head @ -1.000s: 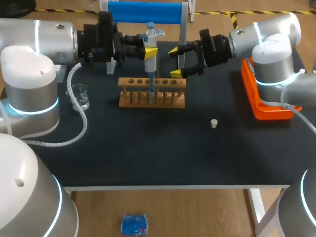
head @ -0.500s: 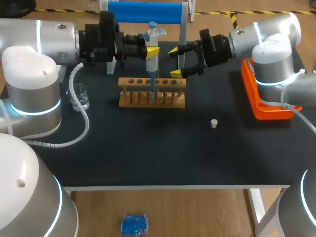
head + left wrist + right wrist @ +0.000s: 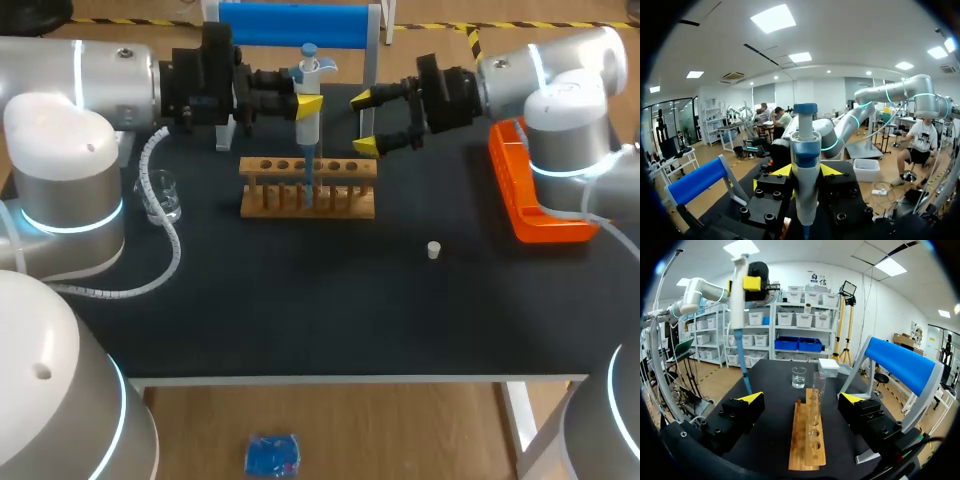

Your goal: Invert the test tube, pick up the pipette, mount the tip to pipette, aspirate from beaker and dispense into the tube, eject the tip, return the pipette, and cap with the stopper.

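Left pincer (image 3: 303,104) pinching upright pipette (image 3: 306,135), tip (image 3: 309,180) in the air, clear of rack (image 3: 345,205); right pincer (image 3: 364,122) spread.

No text, number or label can be read on the pipette (image 3: 306,98) or on anything else on the bench (image 3: 300,310).
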`<move>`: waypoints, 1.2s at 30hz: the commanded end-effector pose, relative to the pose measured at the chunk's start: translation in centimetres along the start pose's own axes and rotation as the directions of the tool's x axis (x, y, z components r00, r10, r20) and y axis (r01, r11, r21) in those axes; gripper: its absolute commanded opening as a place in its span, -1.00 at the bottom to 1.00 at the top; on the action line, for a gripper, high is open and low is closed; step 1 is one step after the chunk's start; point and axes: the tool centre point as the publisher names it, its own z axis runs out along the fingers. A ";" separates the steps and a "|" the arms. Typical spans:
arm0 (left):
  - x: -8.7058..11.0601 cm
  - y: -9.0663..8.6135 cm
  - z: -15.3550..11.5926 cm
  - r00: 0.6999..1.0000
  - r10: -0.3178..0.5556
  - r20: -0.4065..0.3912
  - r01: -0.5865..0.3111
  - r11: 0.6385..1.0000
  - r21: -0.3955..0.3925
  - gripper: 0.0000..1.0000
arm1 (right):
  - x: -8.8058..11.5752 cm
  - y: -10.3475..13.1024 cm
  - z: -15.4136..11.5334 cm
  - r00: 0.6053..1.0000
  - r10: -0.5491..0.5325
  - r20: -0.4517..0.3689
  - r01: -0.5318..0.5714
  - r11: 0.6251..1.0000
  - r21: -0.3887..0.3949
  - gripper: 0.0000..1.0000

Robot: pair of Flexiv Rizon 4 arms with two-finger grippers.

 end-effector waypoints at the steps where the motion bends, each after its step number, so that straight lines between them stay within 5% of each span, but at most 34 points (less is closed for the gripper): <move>1: 0.0 0.0 0.1 1.000 0.000 0.002 0.000 1.000 0.002 -1.00 | 5.1 1.5 -4.8 0.997 -0.006 0.071 0.006 1.000 -0.006 1.00; 10: 0.0 0.0 0.1 1.000 0.000 0.002 0.000 1.000 0.002 -1.00 | 10.2 4.0 -8.1 0.998 -0.017 0.053 0.022 0.996 -0.081 1.00; 18: 0.0 0.0 0.1 1.000 0.000 0.002 0.000 1.000 0.002 -1.00 | 13.2 5.8 -8.4 1.000 0.021 0.021 -0.018 0.990 -0.140 1.00; 26: 0.0 0.0 0.1 1.000 0.000 0.002 0.000 1.000 0.002 -1.00 | 14.3 7.5 -6.0 1.000 0.010 -0.011 -0.012 0.983 -0.182 1.00; 36: 0.0 0.0 0.1 1.000 0.000 0.002 0.000 1.000 0.002 -1.00 | 13.4 9.1 -1.6 1.000 0.008 -0.005 -0.009 0.976 -0.218 1.00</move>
